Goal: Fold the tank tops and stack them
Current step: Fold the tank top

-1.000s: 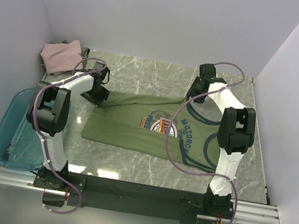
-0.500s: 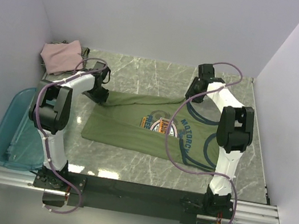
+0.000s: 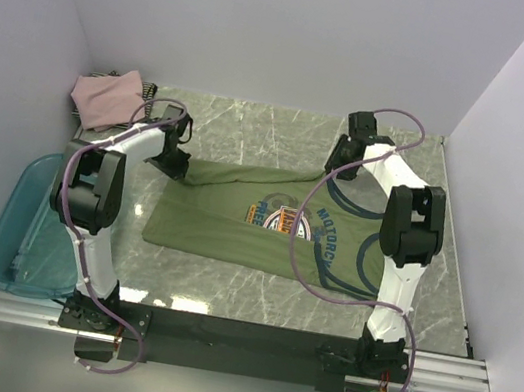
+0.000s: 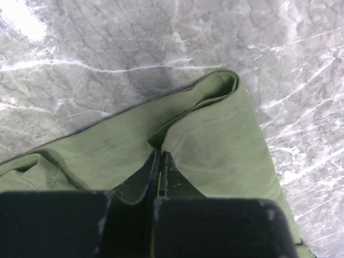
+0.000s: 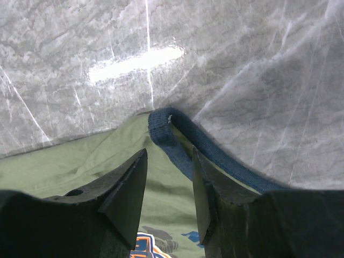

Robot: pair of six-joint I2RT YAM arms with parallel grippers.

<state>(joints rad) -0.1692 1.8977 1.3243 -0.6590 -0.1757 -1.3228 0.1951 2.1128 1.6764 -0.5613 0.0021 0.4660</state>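
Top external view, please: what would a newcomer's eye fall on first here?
The olive-green tank top lies spread across the middle of the marble table, graphic up. The left gripper is shut on its far left edge; the right gripper stands open over its navy strap. A dusty-pink tank top sits folded in the far left corner.

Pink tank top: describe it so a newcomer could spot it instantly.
On the marble table, look to the far-left corner by the wall. The pink tank top lies there, folded in a neat rectangle, unlike the olive-green tank top spread out mid-table.
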